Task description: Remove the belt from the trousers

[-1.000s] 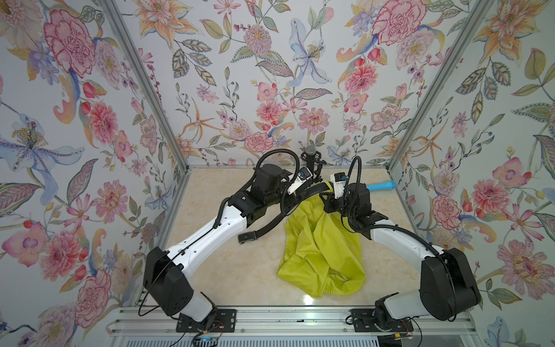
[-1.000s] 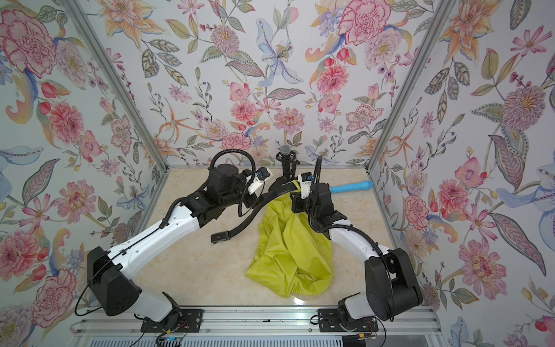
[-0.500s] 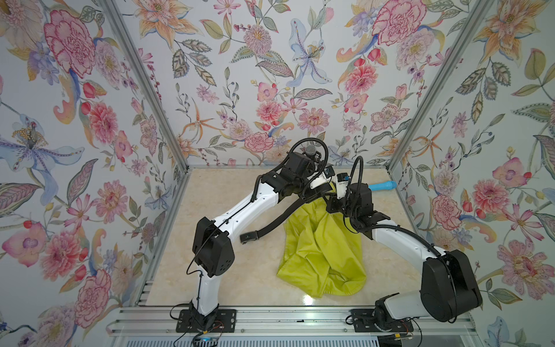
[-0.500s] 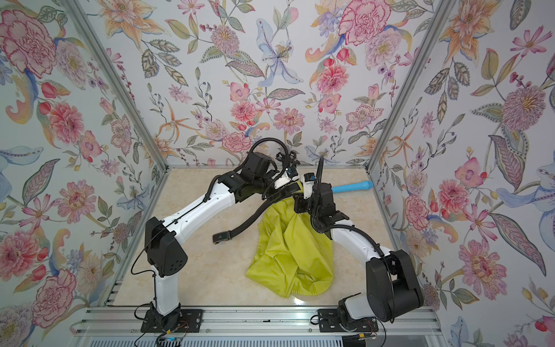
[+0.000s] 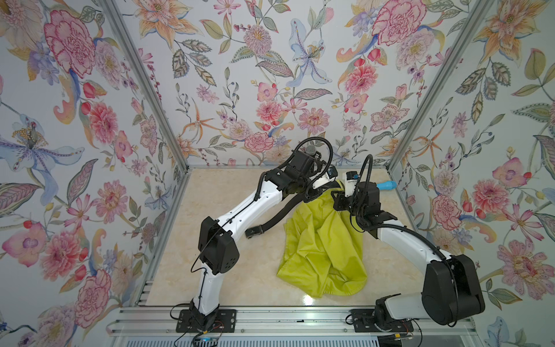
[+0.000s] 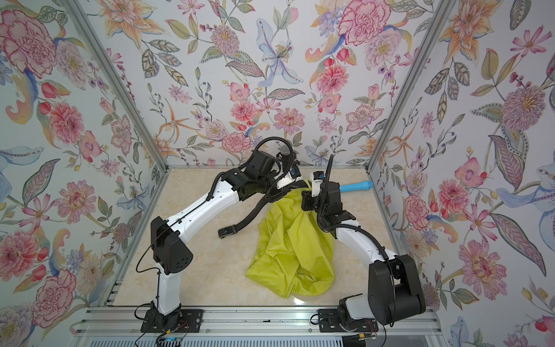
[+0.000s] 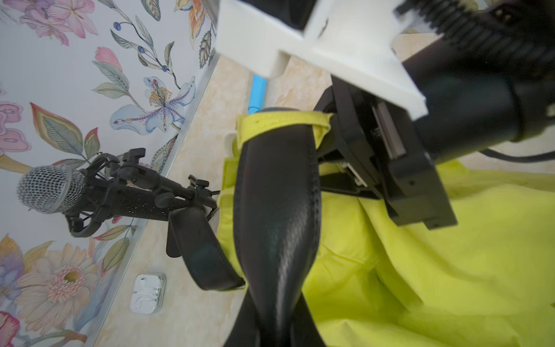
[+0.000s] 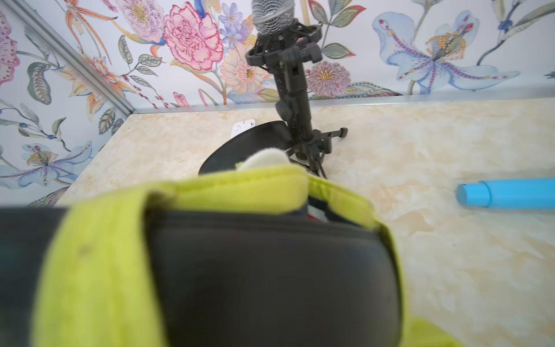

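Two claws meet at the waistband (image 8: pixel 240 186): the left claw (image 7: pixel 271 327) is clenched on the belt (image 5: pixel 282 210) just outside a loop (image 7: pixel 282 120), the right claw (image 5: pixel 336 196) pinches the trousers (image 5: pixel 324 246) beside it. The belt's length trails toward the left arm (image 5: pixel 249 207), buckle end (image 5: pixel 253 232) lying on the desk (image 5: pixel 228 192)

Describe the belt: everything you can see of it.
The belt is a long, flat black strap, smooth and slightly glossy, with stitching along its edges. Its black buckle end lies on the table, beside the trousers. From there it slants up to the raised waistband and passes through a yellow-green belt loop. Beyond it, the tail curls near the microphone. The left gripper looks pinched on the strap.
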Robot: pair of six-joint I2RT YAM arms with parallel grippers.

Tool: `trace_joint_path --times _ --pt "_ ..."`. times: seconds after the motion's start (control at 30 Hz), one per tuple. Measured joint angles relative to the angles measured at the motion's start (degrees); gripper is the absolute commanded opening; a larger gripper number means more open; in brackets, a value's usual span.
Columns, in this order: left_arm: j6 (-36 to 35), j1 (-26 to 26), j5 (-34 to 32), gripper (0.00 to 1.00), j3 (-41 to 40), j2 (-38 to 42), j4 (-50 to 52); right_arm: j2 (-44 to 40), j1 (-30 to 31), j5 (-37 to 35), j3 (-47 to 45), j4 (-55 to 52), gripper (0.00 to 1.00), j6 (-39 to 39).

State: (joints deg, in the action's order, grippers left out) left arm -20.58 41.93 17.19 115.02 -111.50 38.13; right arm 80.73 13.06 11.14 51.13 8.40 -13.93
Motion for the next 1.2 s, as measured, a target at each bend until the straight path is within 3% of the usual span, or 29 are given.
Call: trace_joint_path --times 0.13,0.3,0.43,0.53,0.67,0.8,0.97,1.0,1.1,1.2 --pt "1.66 -6.69 -0.46 0.0 -13.6 17.86 -3.87 0.42 -3.93 4.57 -3.02 3.93 0.15 -0.87" --pt "6.1 -23.76 2.89 0.0 -28.24 39.41 -7.8 3.34 -3.26 12.41 -2.69 9.51 0.22 -0.83" --pt "10.29 -31.93 2.47 0.0 -30.1 45.53 -11.72 8.07 -4.26 12.37 -2.14 10.4 0.29 -1.79" --pt "12.57 -34.38 2.16 0.0 -35.08 48.68 -17.11 12.17 -5.4 11.72 -1.95 9.53 0.28 -2.73" --pt "13.92 -35.34 6.14 0.0 -42.56 49.09 -25.05 14.64 -6.95 11.47 -2.03 8.59 0.18 -4.31" --pt "14.58 -35.26 10.95 0.0 -53.51 49.16 -36.48 14.4 -7.15 10.05 -2.47 8.9 0.15 -5.07" --pt "9.03 -28.98 13.4 0.06 -58.45 49.18 -40.13 11.85 -6.38 7.61 -3.61 9.2 0.1 -5.16" --pt "7.17 -26.8 13.7 0.11 -59.32 49.4 -40.33 11.13 -6.27 7.23 -3.76 9.4 0.09 -5.09" --pt "2.6 -21.94 14.25 0.43 -63.65 51.58 -40.0 9.73 -6.12 6.16 -3.93 10.47 0.05 -4.72" --pt "-0.24 -20.17 14.12 0.62 -67.1 53.75 -37.13 9.62 -6.01 5.68 -4.04 11.58 0.03 -4.48"
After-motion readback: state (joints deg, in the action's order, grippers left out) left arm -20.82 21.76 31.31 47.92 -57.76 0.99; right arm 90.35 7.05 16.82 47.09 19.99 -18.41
